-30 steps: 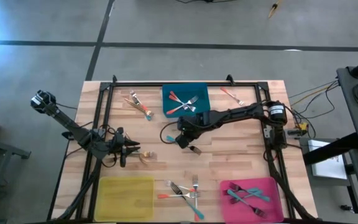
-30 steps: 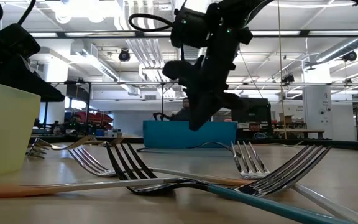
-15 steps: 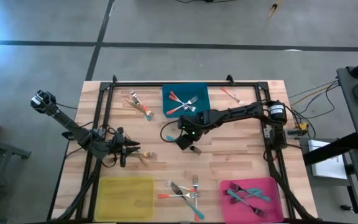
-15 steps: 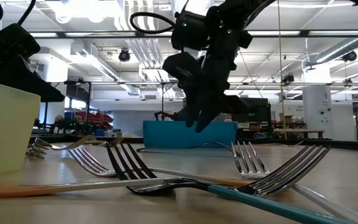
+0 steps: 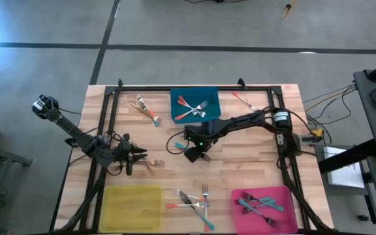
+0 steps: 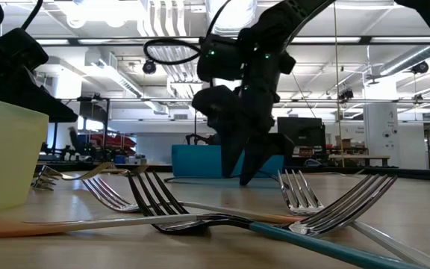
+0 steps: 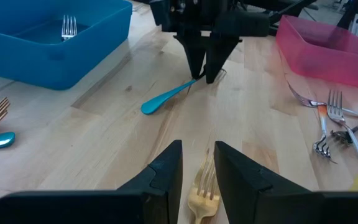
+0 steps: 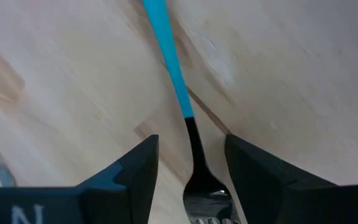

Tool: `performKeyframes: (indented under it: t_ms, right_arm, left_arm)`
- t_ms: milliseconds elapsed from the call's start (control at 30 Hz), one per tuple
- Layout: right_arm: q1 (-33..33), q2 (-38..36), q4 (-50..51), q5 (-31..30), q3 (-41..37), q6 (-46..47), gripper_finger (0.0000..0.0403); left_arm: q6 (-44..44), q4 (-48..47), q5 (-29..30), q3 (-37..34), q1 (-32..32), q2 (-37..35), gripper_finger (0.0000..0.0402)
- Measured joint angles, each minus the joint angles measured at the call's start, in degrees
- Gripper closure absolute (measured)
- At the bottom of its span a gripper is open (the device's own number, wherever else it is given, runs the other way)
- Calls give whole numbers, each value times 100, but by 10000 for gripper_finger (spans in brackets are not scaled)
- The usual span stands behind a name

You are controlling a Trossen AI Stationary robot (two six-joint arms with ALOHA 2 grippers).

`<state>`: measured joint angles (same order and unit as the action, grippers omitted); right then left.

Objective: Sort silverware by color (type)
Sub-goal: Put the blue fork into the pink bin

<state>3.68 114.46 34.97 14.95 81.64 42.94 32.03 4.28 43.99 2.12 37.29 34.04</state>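
Observation:
A teal-handled fork (image 8: 166,56) lies flat on the wooden table near its middle (image 5: 179,145). My right gripper (image 8: 191,142) is open and points down, with one finger on each side of the fork's dark neck, just above the black head; its tips hang close to the table (image 6: 243,178). My left gripper (image 7: 197,149) waits open at the table's left, above an all-gold fork (image 7: 204,190) that lies on the wood (image 5: 154,164).
A blue bin (image 5: 209,93) at the far edge holds red-handled forks. A yellow bin (image 5: 132,207) stands at the near left. A pink bin (image 5: 286,196) with teal-handled forks stands at the near right. Loose forks lie between them (image 5: 194,201) and at the far left (image 5: 147,109) and far right (image 5: 243,100).
My right gripper has opened from shut and come down toward the table, so that its fingers now stand on both sides of the teal-handled fork's neck. The fork has stayed where it was.

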Motion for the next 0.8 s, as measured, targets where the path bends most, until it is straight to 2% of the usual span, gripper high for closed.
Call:
performKeyframes:
  t_ms: [133, 233, 533, 800]
  right_arm:
    - [0, 159, 211, 8, 157, -121, 235]
    - [0, 165, 261, -52, 164, -293, 258]
    - [2, 170, 351, -219, 147, -378, 382]
    - [0, -88, 539, -218, 123, -405, 387]
  left_arm:
    - [-1, -4, 0, 0, 0, -2, 325]
    - [0, -3, 0, 0, 0, -2, 325]
    - [0, -3, 0, -1, 1, 0, 325]
    - [0, -3, 0, 1, 1, 0, 325]
